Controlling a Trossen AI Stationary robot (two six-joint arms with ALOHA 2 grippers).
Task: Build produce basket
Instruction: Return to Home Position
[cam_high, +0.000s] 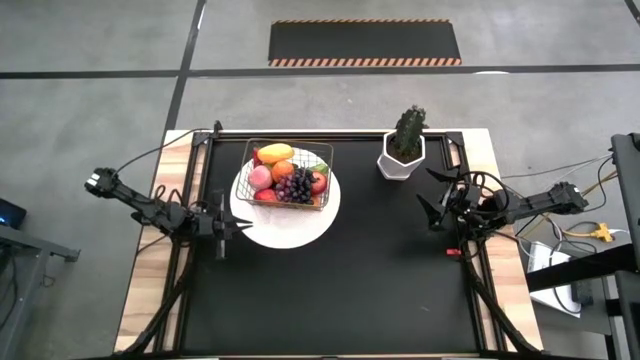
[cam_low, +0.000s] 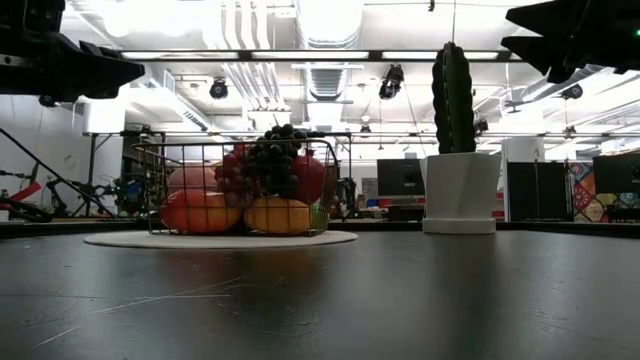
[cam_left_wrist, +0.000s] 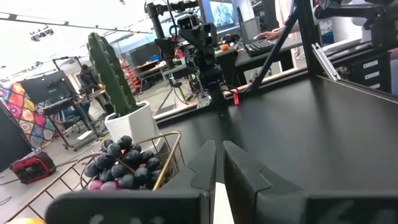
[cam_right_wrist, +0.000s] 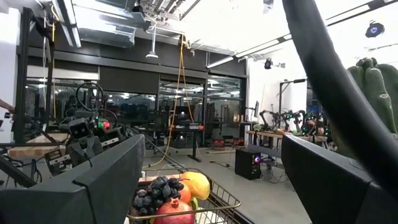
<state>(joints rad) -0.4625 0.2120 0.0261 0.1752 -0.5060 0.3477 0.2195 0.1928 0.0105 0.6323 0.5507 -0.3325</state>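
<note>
The wire mesh basket (cam_high: 290, 174) stands on a round white plate (cam_high: 285, 212) at the table's far left of centre. It holds the produce: a yellow mango (cam_high: 277, 153), a pink peach (cam_high: 260, 177), an orange (cam_high: 283, 171), red apples, a dark grape bunch (cam_high: 296, 184). The basket (cam_low: 236, 190) also shows in the low view, piled with grapes (cam_low: 270, 158). My left gripper (cam_high: 243, 226) is shut, raised beside the plate's near left rim, touching nothing. My right gripper (cam_high: 432, 195) stands open at the table's right, raised, with nothing between its fingers.
A green cactus-like plant in a white hexagonal pot (cam_high: 403, 152) stands at the far right of centre, near my right gripper. The black mat (cam_high: 340, 290) lies bare toward the near edge. Beyond the table, a person's hand (cam_left_wrist: 267, 34) rests at a keyboard.
</note>
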